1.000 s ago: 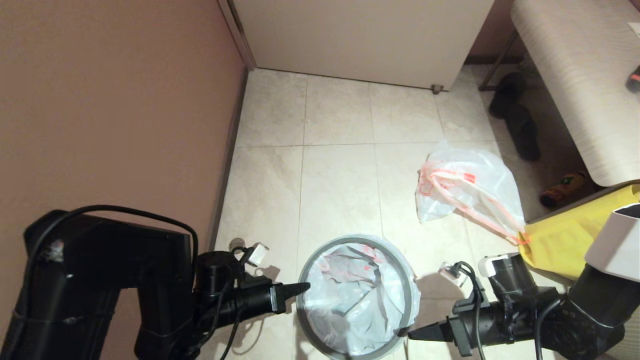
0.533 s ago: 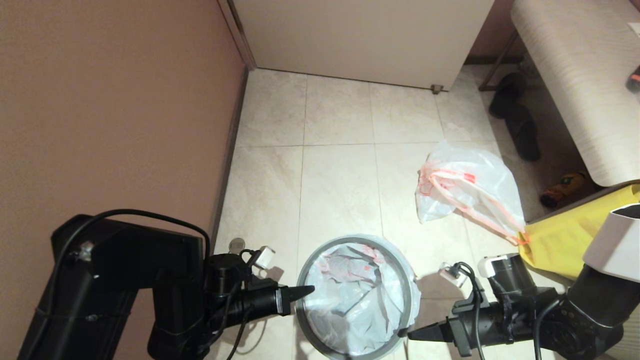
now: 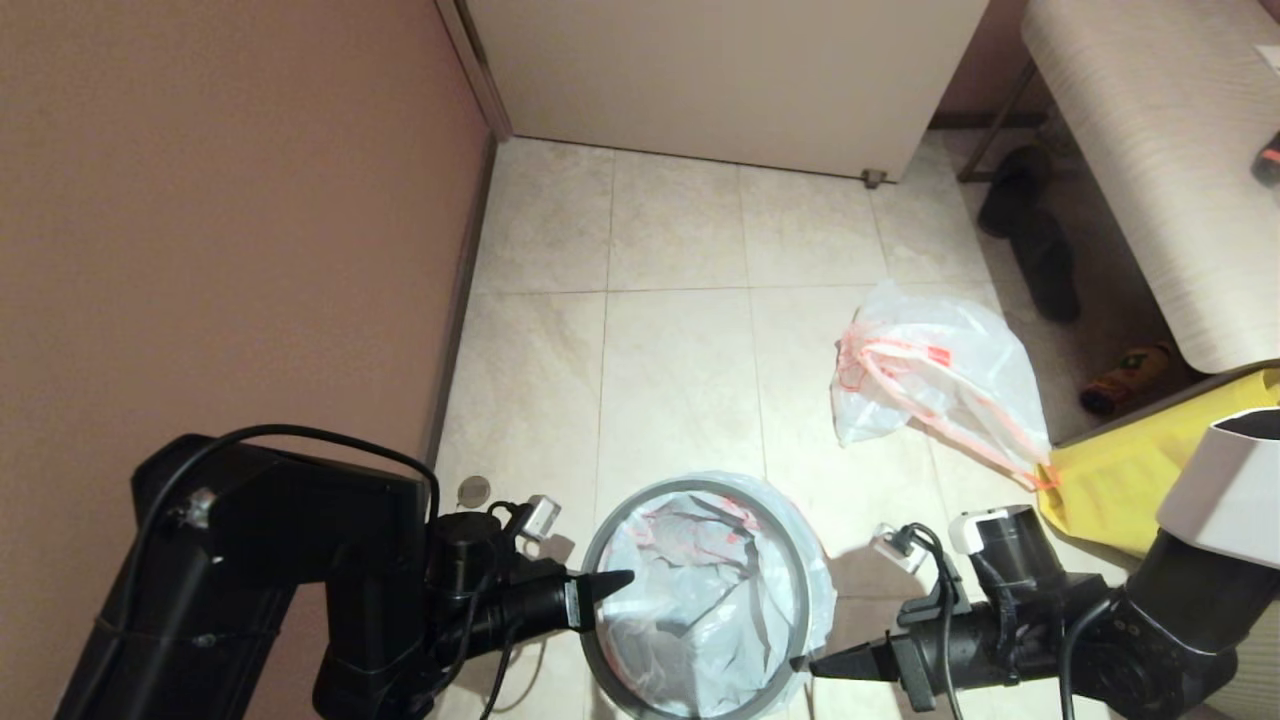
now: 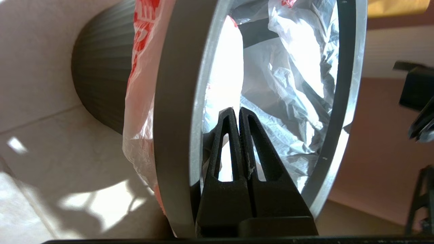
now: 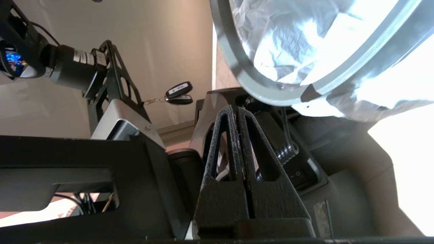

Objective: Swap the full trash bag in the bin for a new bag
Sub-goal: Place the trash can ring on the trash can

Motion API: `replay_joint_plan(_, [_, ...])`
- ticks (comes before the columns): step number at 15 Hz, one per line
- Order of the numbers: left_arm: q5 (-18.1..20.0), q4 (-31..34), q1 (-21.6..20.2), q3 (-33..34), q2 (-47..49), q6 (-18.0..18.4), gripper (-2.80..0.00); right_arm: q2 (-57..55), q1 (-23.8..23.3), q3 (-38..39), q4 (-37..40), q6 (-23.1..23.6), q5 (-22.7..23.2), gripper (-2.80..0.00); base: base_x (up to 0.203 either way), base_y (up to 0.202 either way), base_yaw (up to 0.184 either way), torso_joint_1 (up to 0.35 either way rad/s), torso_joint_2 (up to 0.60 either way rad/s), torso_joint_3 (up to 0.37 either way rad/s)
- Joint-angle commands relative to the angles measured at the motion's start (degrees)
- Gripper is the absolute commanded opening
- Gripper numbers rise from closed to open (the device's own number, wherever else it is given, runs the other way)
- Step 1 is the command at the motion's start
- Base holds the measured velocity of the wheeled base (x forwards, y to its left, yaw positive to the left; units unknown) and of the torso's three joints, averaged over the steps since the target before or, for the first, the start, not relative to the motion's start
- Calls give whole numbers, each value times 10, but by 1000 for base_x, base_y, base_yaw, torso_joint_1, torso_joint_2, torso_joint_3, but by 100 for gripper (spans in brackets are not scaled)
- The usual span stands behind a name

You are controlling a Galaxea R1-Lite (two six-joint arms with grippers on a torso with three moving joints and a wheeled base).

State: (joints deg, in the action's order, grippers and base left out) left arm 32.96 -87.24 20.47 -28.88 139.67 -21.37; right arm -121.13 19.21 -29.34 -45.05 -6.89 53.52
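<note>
Down on the tiled floor, the bin [image 3: 600,640] stood lined with the new bag [image 3: 700,600] under its grey hoop [image 3: 790,560]. Clenched empty, the left gripper [image 3: 628,577] poked over the hoop's left edge; the right gripper [image 3: 812,665], likewise pinched together, touched its right side. Further off lay the full trash bag [image 3: 935,375] beside a yellow bag [image 3: 1120,480]

A home entrance or hallway corner is suggested. The floor is laid with large beige stone-look tiles [image 3: 680,330], bounded by a plain pinkish-brown wall [image 3: 220,220] and a white panel like a door or cabinet front [image 3: 720,70]. Dark shoes [image 3: 1030,240] are left beside a pale wood-grain bench-like desk [image 3: 1150,160], and a small round household bin with a grey hoop rim [image 3: 600,600] stands on the tiles.
</note>
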Motion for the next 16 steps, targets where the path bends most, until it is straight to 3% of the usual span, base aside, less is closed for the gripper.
replay_joint_plan(1, [3,-27,0,2,-3,11,-280,-5,2,-2,-4,-3,-4,-280,0,0,0,0,0,0])
replay_joint_plan(6, [3,-27,8,19,-64,8,-280,-5,3,-4,-4,-4,-20,-280,0,0,0,0,0,0])
replay_joint_plan(8, [4,-27,6,32,-87,7,-280,-5,-17,-4,-6,-3,-62,-280,0,0,0,0,0,0])
replay_joint_plan(10, [4,-27,-11,40,-90,8,-280,-13,-43,5,-24,-2,-58,-280,0,0,0,0,0,0])
replay_joint_plan(16, [2,-27,-96,14,-79,8,-280,-12,-43,29,-73,-9,-60,-280,0,0,0,0,0,0])
